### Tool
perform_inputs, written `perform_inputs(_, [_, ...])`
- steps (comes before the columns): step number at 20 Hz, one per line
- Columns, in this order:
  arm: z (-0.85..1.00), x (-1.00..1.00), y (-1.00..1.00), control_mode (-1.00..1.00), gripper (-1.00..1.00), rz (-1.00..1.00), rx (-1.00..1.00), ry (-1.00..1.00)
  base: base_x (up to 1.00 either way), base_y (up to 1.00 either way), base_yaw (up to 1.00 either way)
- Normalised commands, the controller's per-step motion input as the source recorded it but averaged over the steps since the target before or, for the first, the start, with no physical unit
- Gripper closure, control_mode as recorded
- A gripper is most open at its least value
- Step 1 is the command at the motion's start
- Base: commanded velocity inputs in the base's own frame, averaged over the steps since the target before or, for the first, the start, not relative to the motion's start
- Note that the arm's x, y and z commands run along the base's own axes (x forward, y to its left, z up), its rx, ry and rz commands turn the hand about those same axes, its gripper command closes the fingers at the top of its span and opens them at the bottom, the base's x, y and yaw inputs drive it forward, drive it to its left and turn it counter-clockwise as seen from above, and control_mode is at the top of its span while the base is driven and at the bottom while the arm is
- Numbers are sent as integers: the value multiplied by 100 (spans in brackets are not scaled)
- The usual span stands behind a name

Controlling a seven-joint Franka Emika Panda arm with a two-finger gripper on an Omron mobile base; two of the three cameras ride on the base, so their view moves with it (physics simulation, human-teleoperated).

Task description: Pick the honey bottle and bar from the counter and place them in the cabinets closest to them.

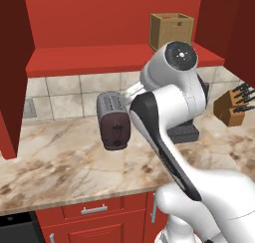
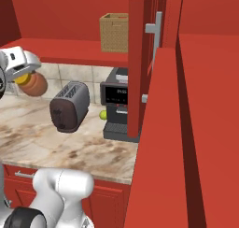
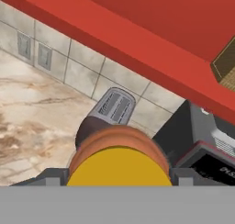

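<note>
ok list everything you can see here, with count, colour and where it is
honey bottle: one, orange-brown with yellow cap, held in the air above the counter, below the cabinet shelf
toaster: one, silver and dark brown, on the counter by the tiled wall
coffee machine: one, dark grey, on the counter right of the toaster
small round thing: one, yellow-green, at the coffee machine's left side
knife block: one, brown with dark handles, at the counter's right end
basket: one, tan woven, on the cabinet shelf
cabinets: deep red, doors open, above the counter
counter: one, beige marble
drawers: red, silver handles, under the counter
wall outlets: two, grey, on the tiles
gripper: one, shut on the honey bottle
</note>
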Motion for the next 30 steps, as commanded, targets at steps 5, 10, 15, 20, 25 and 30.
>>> perform_inputs(5, [75,7,0,-100,100,0,6,-6,0,0,0])
perform_inputs(10, [56,26,-2,-100,100,0,5,-5,0,0,0])
perform_inputs(15, [42,42,-8,-100,100,0,4,-4,0,0,0])
perform_inputs(20, [9,15,-2,-100,100,0,0,-2,0,0,0])
perform_inputs(25, [-2,10,0,-100,100,0,0,0,0,0,0])
perform_inputs(30, [0,41,-3,-100,100,-3,0,0,0,0,0])
